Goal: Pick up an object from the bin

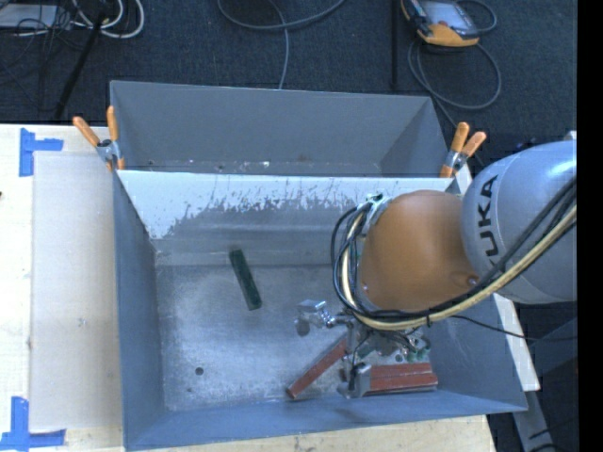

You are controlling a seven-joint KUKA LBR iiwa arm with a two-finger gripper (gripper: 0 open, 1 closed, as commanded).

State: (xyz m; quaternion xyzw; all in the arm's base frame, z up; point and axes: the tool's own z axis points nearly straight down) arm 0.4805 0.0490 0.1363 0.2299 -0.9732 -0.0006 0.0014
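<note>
The bin (137, 328) takes up the middle of the frame. On its floor, left of centre, a short bar (246, 279) lies alone, well apart from everything else. At the lower right of the floor, near the front wall, the end effector (353, 373) stands between a slanting stick (316, 373) on its left and a flat block (403, 378) on its right. A small bent piece (311, 316) lies just above the stick. The arm's wrist (415, 252) hangs over them from the right.

Behind the bin (273, 130), on dark carpet (170, 50): loose loops of grey and white cable (285, 55), plus an orange-and-grey handheld device (441, 19) at upper right. Inside, left of middle, lying flat and alone: a dark green bar (246, 279).
</note>
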